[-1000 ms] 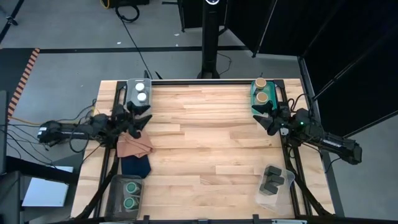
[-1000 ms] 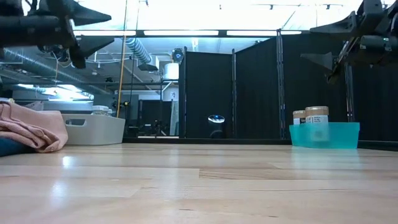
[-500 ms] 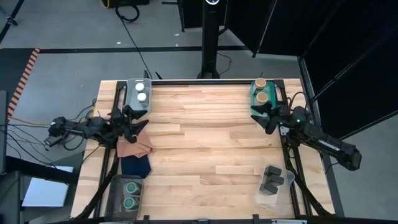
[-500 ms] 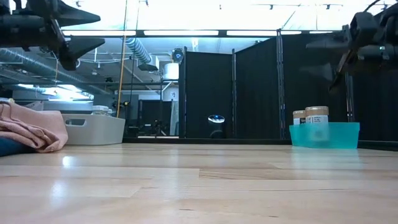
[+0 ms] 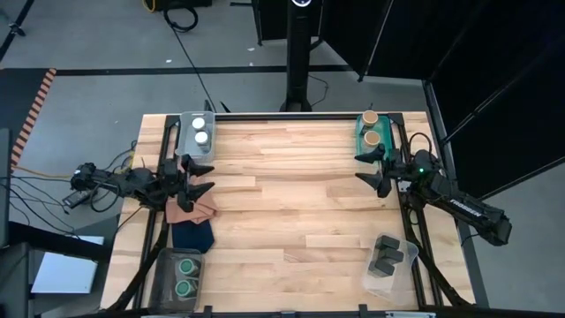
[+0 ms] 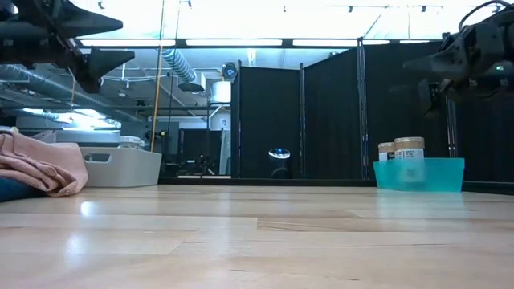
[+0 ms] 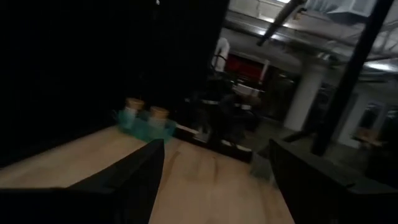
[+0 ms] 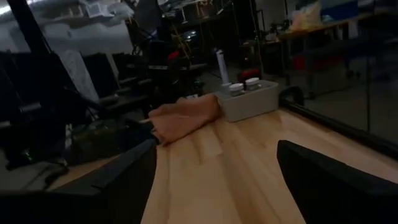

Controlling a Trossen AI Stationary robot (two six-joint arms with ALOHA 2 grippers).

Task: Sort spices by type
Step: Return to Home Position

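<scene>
Sorting looks unfinished; my read is the step in hand is sending the left arm to the pink cloth. Left arm (image 5: 141, 181) hangs over the left edge of the table (image 5: 291, 194), above the pink cloth (image 5: 190, 206), jaws released, nothing in them. Right arm (image 5: 441, 194) hangs at the right edge, just beside the teal bin (image 5: 359, 132), jaws spread, bare. Next move calls for reaching the left arm down onto the pink cloth.

Count:
- two white-lidded jars (image 5: 199, 124) in the grey bin (image 5: 184, 132), far left
- two tan-lidded jars (image 5: 371, 116) in the teal bin, far right
- two green-lidded jars (image 5: 186, 265) in the left clear bin (image 5: 163, 274), near left
- black tins (image 5: 386, 241) in the right clear bin (image 5: 395, 274), apparently three, packed tight
- one pink cloth and one navy cloth (image 5: 192, 235)
</scene>
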